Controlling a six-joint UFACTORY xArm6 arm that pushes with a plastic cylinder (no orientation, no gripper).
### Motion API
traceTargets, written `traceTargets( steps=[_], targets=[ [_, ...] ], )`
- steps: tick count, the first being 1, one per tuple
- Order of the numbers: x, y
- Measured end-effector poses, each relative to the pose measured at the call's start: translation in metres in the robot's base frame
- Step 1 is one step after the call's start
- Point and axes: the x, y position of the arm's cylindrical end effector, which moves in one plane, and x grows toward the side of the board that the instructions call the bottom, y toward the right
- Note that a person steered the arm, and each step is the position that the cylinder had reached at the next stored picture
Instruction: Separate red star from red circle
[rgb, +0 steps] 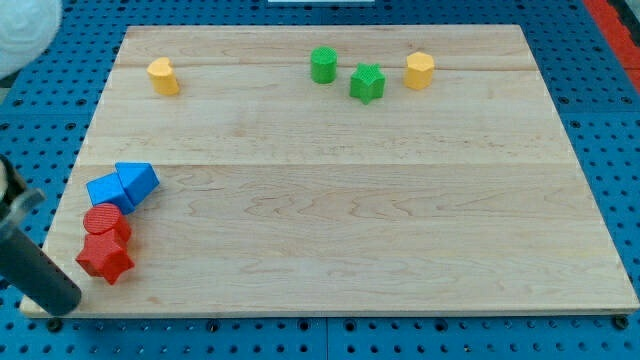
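In the camera view, the wooden board (340, 180) lies on a blue pegboard surface (600, 120). The red star (105, 259) sits near the board's bottom-left corner, touching the red circle (106, 222) just above it. Above those, the blue cube (108, 190) and the blue triangular block (138, 181) press together, the cube touching the red circle.

My tip (62, 303) rests at the board's bottom-left edge, just left of the red star and apart from it (the rod slants up toward the view's left). There are no jaws here, only the rod.

Along the view's top stand a yellow block (162, 76) at left, then a green cylinder (323, 64), a green star (367, 83) and a yellow hexagon (420, 70), well apart from the reds.
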Motion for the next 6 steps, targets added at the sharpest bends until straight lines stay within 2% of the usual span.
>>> traceTargets(
  steps=[1, 3, 5, 6],
  targets=[
    [-0.04, 0.004],
    [-0.07, 0.078],
    [-0.103, 0.038],
    [-0.133, 0.038]
  ],
)
